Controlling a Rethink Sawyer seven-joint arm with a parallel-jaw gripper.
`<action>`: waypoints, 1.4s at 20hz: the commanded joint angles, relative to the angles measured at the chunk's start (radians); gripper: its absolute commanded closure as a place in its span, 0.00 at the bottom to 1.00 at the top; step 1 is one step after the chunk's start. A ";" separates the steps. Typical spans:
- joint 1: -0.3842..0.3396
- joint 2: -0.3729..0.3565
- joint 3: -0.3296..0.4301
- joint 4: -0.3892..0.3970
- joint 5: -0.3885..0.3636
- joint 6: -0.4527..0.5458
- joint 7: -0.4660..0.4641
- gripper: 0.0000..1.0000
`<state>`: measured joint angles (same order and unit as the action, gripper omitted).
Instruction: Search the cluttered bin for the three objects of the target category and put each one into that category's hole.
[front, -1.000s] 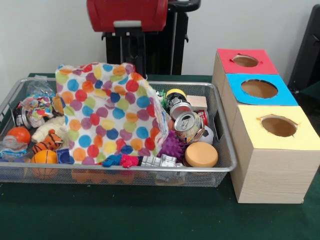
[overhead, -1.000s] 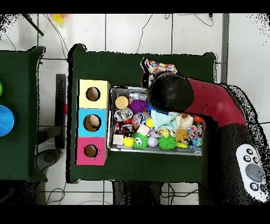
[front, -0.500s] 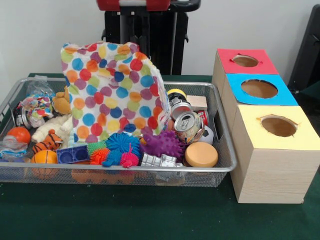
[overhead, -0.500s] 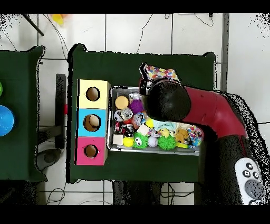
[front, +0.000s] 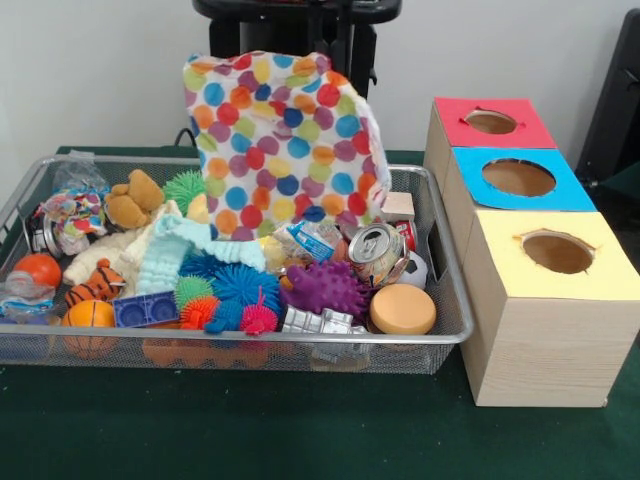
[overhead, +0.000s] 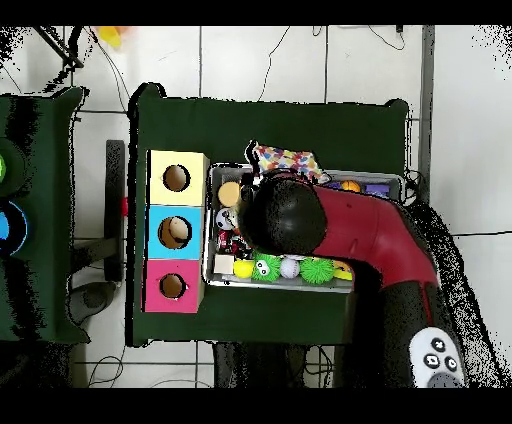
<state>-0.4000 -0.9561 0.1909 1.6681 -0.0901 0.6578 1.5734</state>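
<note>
The large dotted cloth (front: 285, 140) hangs in the air above the back middle of the wire mesh bin (front: 455, 300), its lower edge just over the clutter. It also shows in the overhead view (overhead: 285, 160), poking out past the red arm (overhead: 300, 215). My gripper holds the cloth from above; its fingers are hidden behind the cloth's top and under the arm. One small dotted bundle (front: 75, 215) lies at the bin's left end. No other dotted bundle shows. The yellow-surround hole (front: 557, 252) tops the nearest wood box, right of the bin, and shows in the overhead view (overhead: 176, 178).
The blue-surround hole (front: 518, 177) and red-surround hole (front: 490, 121) sit behind the yellow one. The bin holds a mint knitted cloth (front: 175, 250), a purple spiky ball (front: 325, 288), a can (front: 375, 250), an orange disc (front: 402, 308), a teddy (front: 135, 200) and an orange ball (front: 88, 315).
The large dotted cloth has risen out of the bin and moved right toward the boxes in the front view. The mint cloth, teddy and spiky balls under it now show.
</note>
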 joint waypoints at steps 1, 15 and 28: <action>0.044 -0.039 -0.058 0.147 0.042 0.097 0.237 1.00; 0.210 0.024 -0.169 0.136 0.113 0.030 0.338 1.00; 0.341 0.132 -0.236 0.086 0.170 -0.058 0.461 1.00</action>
<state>-0.0802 -0.9015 -0.0246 1.7207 0.0411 0.6555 1.7379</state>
